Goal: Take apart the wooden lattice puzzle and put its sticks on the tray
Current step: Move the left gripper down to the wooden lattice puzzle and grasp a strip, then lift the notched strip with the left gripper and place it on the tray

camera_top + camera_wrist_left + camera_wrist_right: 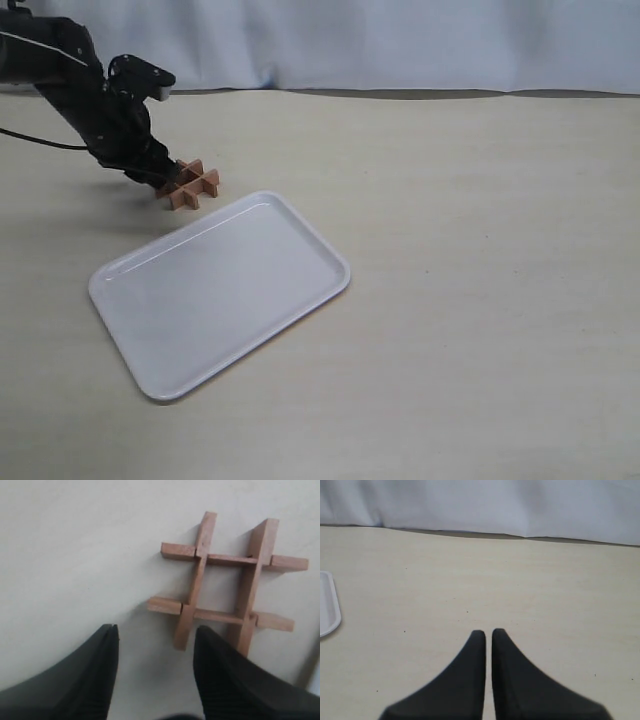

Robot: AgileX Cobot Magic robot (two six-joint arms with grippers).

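Left gripper (156, 630) part open and empty, low beside wooden lattice puzzle (227, 587), likely lining up to pinch its near edge. Puzzle fully assembled on table (480, 300), just off tray (220, 290) at tray's 11 o'clock. Right gripper (488, 631) closed, empty, well away.

Small reddish-brown wooden lattice puzzle (196, 186) is sitting whole on the pale beige table (480, 250), just beside the large flat white plastic tray (200, 300), roughly 12 o'clock from its middle. The black left arm (90, 100) reaches in from 10 o'clock, with the left gripper (170, 177) down at the puzzle's 9 o'clock side. There's a white cloth backdrop (400, 40) along the far edge.
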